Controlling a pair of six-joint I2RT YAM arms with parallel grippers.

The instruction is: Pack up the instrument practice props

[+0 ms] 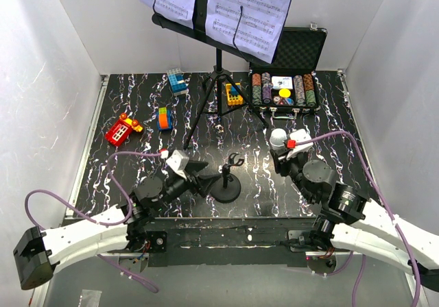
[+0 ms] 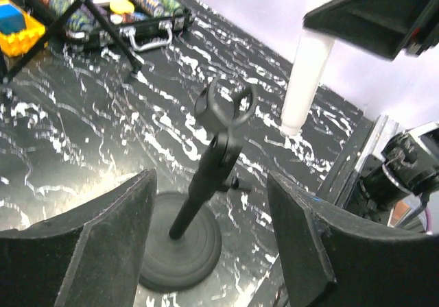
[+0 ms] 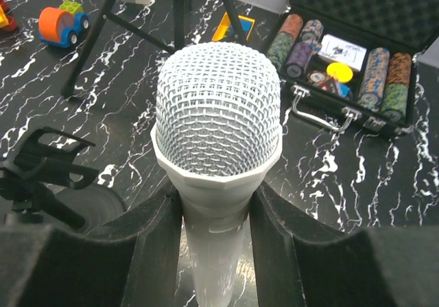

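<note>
Clear lane of counter (image 1: pixel 260 183) between the mic holder (image 1: pixel 230 177) and the right hand (image 1: pixel 281 155). Up ahead, tripod legs (image 1: pixel 202 112) splay across the middle, chip case (image 1: pixel 285 91) walls off far right, toy blocks (image 1: pixel 123 130) scattered far left.

sheet-music pages (image 1: pixel 250 9) tops cropped, microphone (image 3: pixel 218 115) handle cropped

- One black music stand (image 1: pixel 218 74) is standing at the far middle of the worktop (image 1: pixel 254 163).
- Two white sheet-music pages (image 1: pixel 250 9) are resting on it.
- One grey-headed microphone (image 3: pixel 218 115) is showing near right.
- One round-based microphone holder (image 1: pixel 226 187) is standing near the middle.
- One case of poker chips (image 1: pixel 285 81) is lying open, far right.
- Four toy blocks (image 1: pixel 164 118) are lying far left and middle.
</note>
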